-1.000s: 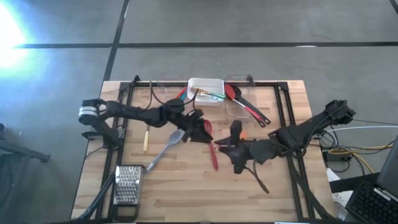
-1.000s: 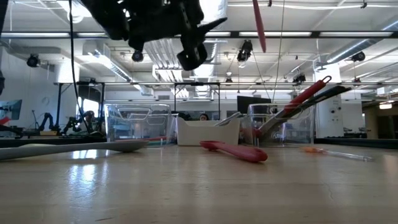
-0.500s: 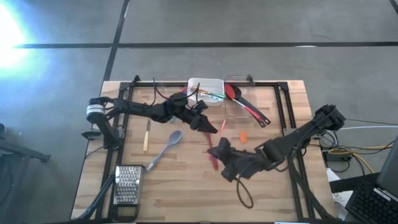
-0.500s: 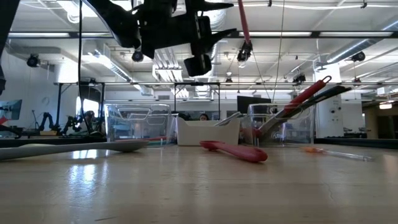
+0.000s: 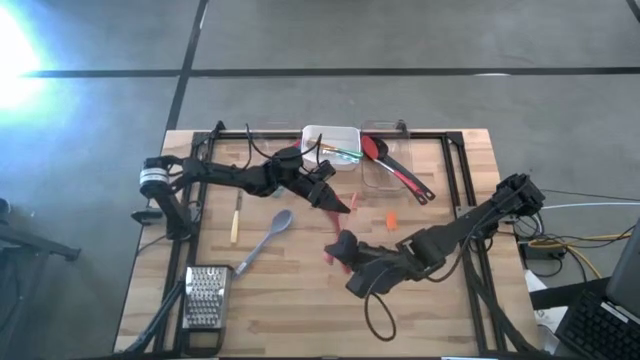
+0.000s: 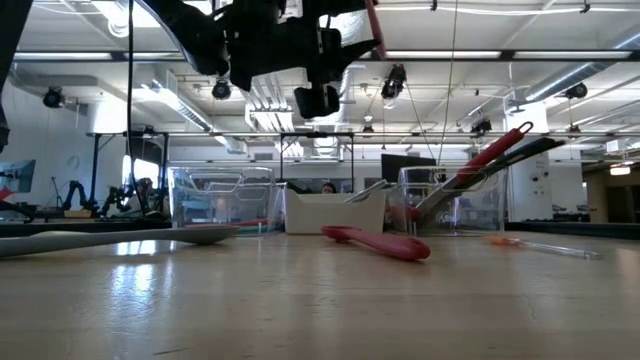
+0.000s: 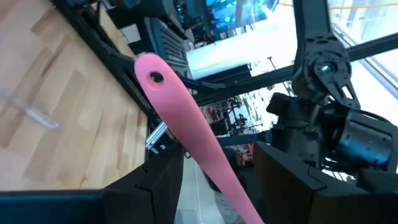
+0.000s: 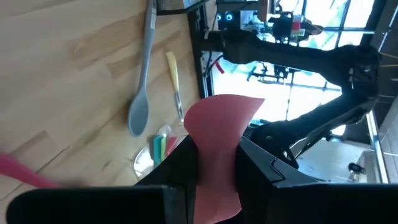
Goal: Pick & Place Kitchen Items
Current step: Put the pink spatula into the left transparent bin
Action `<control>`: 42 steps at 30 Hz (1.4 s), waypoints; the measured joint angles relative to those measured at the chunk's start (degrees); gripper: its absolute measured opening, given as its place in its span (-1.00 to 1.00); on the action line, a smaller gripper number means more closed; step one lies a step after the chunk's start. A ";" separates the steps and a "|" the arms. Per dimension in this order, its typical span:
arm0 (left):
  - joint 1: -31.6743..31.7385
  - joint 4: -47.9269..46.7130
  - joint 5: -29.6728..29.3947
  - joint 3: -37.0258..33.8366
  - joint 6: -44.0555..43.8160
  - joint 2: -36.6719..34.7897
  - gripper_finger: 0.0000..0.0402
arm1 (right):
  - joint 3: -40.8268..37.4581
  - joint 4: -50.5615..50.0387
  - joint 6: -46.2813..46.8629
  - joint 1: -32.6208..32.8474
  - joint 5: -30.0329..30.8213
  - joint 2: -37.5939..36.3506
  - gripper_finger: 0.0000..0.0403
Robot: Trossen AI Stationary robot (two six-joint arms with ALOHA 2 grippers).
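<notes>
My left gripper [image 5: 338,203] hangs over the table's middle, part open around the long pink handle of the utensil [image 7: 180,118] my right gripper holds. The utensil's free end has a hole and also shows in the low view [image 6: 372,25]. My right gripper [image 5: 342,250] is nearer the front edge, shut on a flat red spatula blade [image 8: 219,124]. A second red spatula [image 6: 375,243] lies flat on the table below the grippers. A grey spoon [image 5: 265,240] and a yellow-handled tool [image 5: 235,222] lie left of centre. My left gripper has the pink utensil's handle [image 7: 214,168] between its two part-open fingers, which point roughly level. The handle runs out past the fingertips to its holed end [image 7: 154,77], clear of the table. My right gripper pinches the red blade's narrow part [image 8: 214,163] between its two fingers, slanting down. The wide end [image 8: 224,109] sticks out beyond the fingertips, above the table.
At the far edge stand a white bin [image 5: 330,145] and a clear container [image 5: 385,170] holding red and black utensils; another clear container [image 5: 250,150] is to its left. A metal grater [image 5: 205,297] lies front left. A small orange-tipped piece [image 5: 392,220] lies right of centre.
My right gripper has come down and toward the table's left and near edge, rolling as it went, with the red blade still between its fingers. My left gripper has rolled about its own axis, and the pink handle has moved with my right gripper.
</notes>
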 joint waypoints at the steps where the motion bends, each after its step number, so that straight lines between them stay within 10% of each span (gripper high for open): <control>1: -0.13 -0.03 0.11 0.34 0.13 -0.12 -0.02 | 0.04 0.11 0.02 -0.05 0.02 0.00 -0.65; 10: -1.55 -1.41 0.79 1.02 4.59 -0.38 -0.08 | 0.06 0.36 0.24 -0.59 -0.42 -0.04 -0.65; 27: -1.63 -1.43 0.92 1.14 9.50 -0.36 -0.99 | -0.01 1.55 1.38 -3.12 -4.05 -0.04 -0.69; 42: -1.72 -1.34 2.89 2.64 9.64 -0.66 -0.87 | -0.01 2.52 7.35 -3.72 -3.37 -0.04 -0.71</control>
